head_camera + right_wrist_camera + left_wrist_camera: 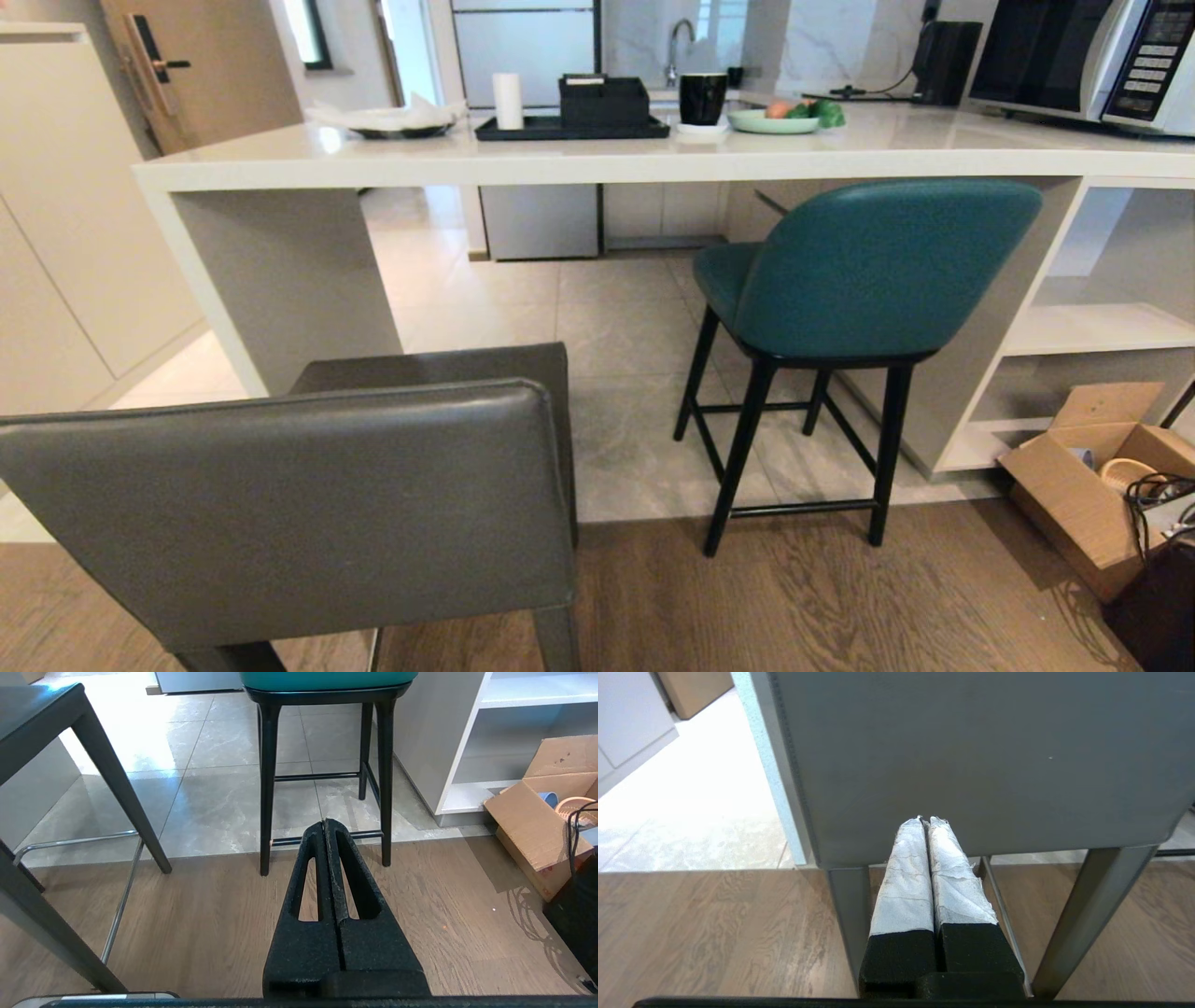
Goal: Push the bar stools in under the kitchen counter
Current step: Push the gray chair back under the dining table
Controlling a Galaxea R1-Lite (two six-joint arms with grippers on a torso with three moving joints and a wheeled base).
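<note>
left gripper (pixel 928 820) jaws closed, just behind grey stool (pixel 280 504) back | right gripper (pixel 325 822) jaws closed, empty | risk: off-centre push probably skews stool into desk (pixel 597 159) end panel (pixel 289 280)

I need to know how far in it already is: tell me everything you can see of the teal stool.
The teal stool has a curved, padded back and seat in smooth leather-like teal, on four slim black legs joined by low crossbars. It stands upright at the right end of the counter opening, front legs on tile, rear legs on the wood floor. Its seat sits partly under the slab, its back still outside. Nothing touches it.
</note>
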